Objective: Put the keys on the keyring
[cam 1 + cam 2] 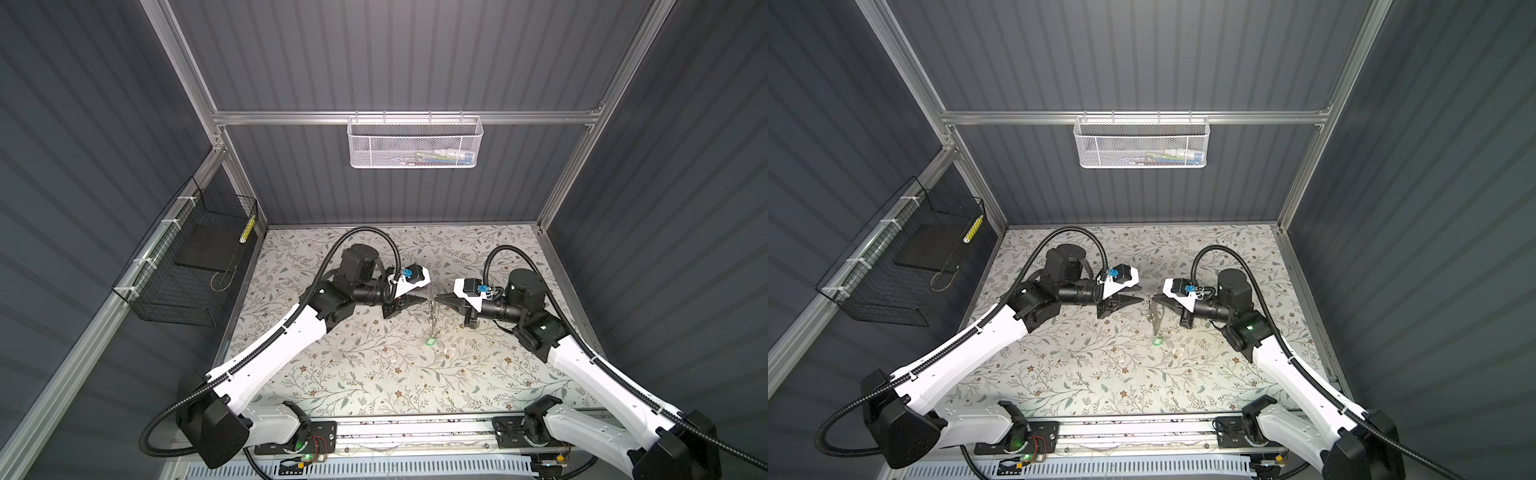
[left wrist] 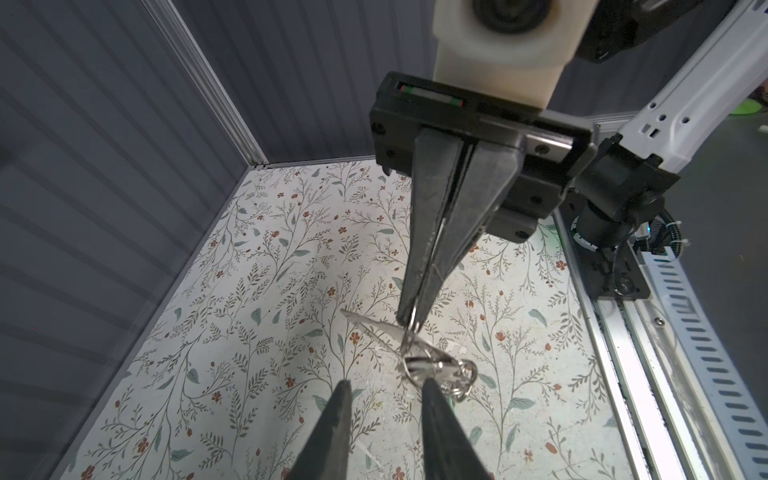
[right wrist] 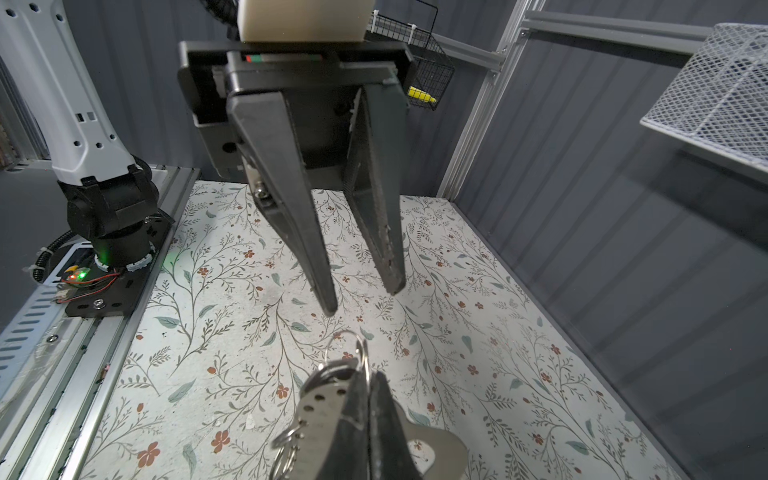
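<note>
My right gripper is shut on the keyring, a flat metal plate with a row of holes, small rings and a cutout. The plate hangs from the shut tips above the floral mat in both top views. The left wrist view shows the same right gripper pinching it, the keyring dangling below. A green tag, one of the keys, hangs at the keyring's lower end. My left gripper faces it tip to tip, open and empty.
A white mesh basket hangs on the back rail. A black wire basket is fixed to the left wall. Small pale scraps lie on the mat right of the green tag. The arms' base rail runs along the front.
</note>
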`<action>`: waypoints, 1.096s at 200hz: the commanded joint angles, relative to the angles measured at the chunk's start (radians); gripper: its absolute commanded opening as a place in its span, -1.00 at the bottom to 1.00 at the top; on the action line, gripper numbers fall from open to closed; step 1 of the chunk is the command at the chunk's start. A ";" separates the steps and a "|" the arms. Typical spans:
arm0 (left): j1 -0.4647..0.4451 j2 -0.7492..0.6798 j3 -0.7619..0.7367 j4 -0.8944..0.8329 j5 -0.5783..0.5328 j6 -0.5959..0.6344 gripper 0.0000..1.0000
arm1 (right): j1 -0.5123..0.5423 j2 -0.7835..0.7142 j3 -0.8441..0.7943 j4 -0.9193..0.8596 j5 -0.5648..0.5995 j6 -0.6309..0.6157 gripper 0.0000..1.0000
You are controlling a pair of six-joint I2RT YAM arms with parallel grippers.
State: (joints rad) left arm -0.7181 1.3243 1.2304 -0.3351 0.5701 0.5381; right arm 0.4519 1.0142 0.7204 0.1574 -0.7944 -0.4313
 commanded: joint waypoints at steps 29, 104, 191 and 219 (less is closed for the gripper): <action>0.011 0.083 0.090 -0.129 0.081 -0.133 -0.50 | -0.001 -0.034 -0.020 0.027 0.050 -0.038 -1.00; 0.030 0.127 0.117 -0.149 0.100 -0.195 -0.71 | 0.004 -0.048 -0.038 0.028 0.063 -0.078 -1.00; 0.033 0.150 0.140 -0.177 0.171 -0.198 -0.57 | 0.010 -0.042 -0.036 0.025 0.074 -0.104 -1.00; 0.034 0.162 0.153 -0.183 0.183 -0.195 -0.60 | 0.009 -0.044 -0.036 0.024 0.069 -0.107 -1.00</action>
State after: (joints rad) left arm -0.6918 1.4670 1.3437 -0.4877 0.7136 0.3531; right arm 0.4572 0.9798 0.6899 0.1635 -0.7177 -0.5285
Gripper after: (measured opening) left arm 0.212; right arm 0.049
